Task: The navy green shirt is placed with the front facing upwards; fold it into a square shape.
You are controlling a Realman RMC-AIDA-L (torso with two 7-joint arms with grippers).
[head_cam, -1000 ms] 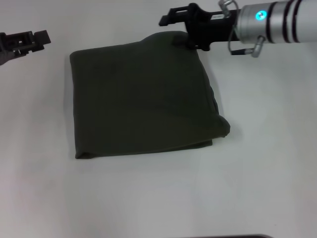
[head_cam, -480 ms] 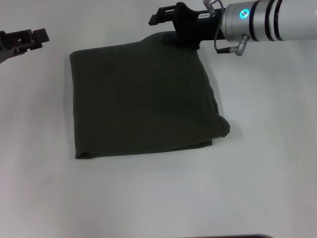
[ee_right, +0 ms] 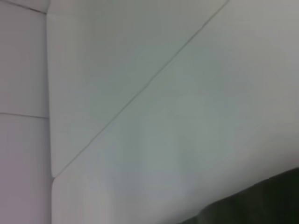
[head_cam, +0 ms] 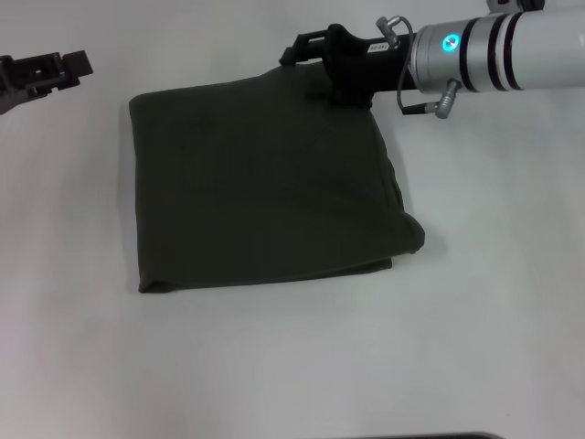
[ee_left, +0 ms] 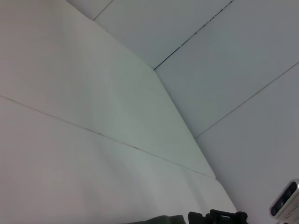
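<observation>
Head view shows the navy green shirt lying flat on the white table, folded into a shape that is close to a square. It sits in the middle of the table, a bit toward the far edge. Its left and near edges look straight. Its near right corner sticks out in a small rounded bump. No letters show on the cloth that faces up. The right gripper is at the far right corner of the shirt, right over the cloth there. Its black claw points toward the left side of the table, and I cannot tell if the claw is wide, narrow, or holding the cloth. The silver arm behind it has a small blue light on it. The left gripper is near the far left corner of the table, well apart from the shirt, and I cannot tell how its claw stands either. Right wrist view shows only a dark bit of the shirt in one corner against white.
</observation>
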